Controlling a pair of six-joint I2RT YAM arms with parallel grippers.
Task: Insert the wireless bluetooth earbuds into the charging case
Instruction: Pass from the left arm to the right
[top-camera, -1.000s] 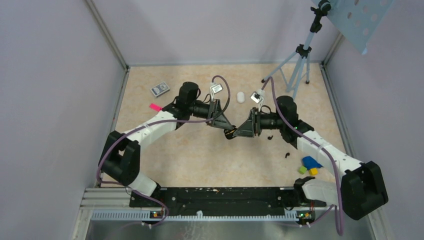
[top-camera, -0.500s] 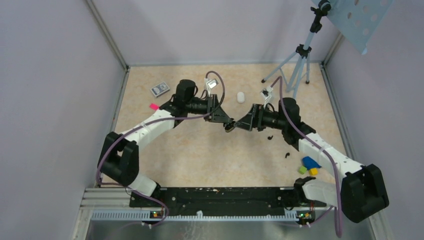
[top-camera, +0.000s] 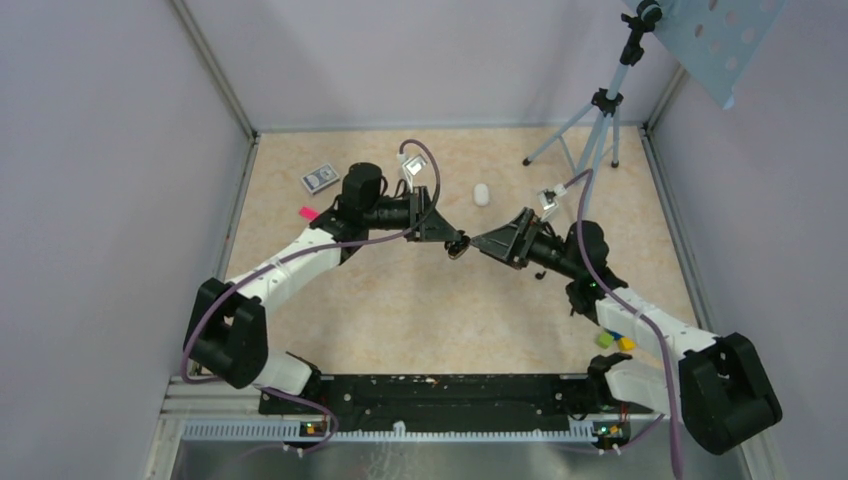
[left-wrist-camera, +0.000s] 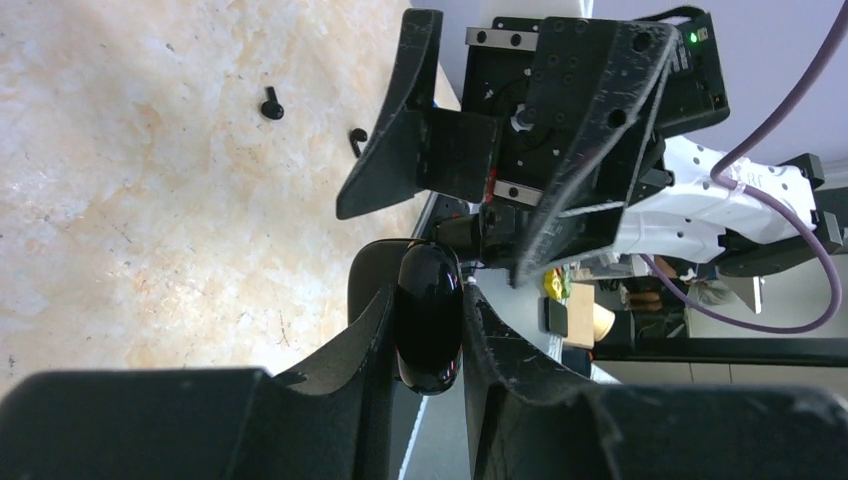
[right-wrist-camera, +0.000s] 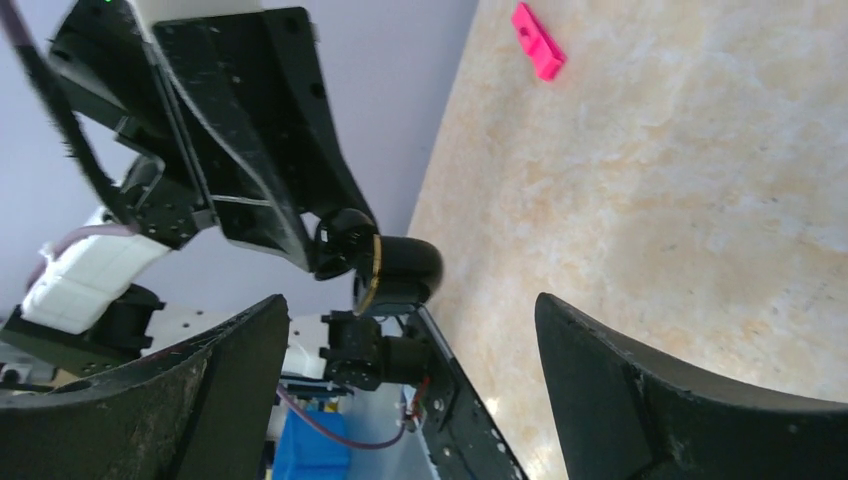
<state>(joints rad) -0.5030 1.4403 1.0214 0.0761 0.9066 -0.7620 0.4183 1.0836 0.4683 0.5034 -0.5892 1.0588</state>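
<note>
Two hands face tip to tip above the bench (top-camera: 400, 300): the left hand (top-camera: 452, 241) pinches the black charging case (left-wrist-camera: 430, 320), long axis crosswise to the right hand (top-camera: 482, 241), which is spread wide, empty, just apart; black earbuds (left-wrist-camera: 271, 103) lie loose on the bench, nearer the right arm.

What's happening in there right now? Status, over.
Left hand shut on black charging case. Right hand open, empty, facing it. Black earbuds loose on table. Nothing between the hands.

Two black earbuds (left-wrist-camera: 271, 102), one black charging case (left-wrist-camera: 430, 320), one pink block (right-wrist-camera: 538, 42)
</note>
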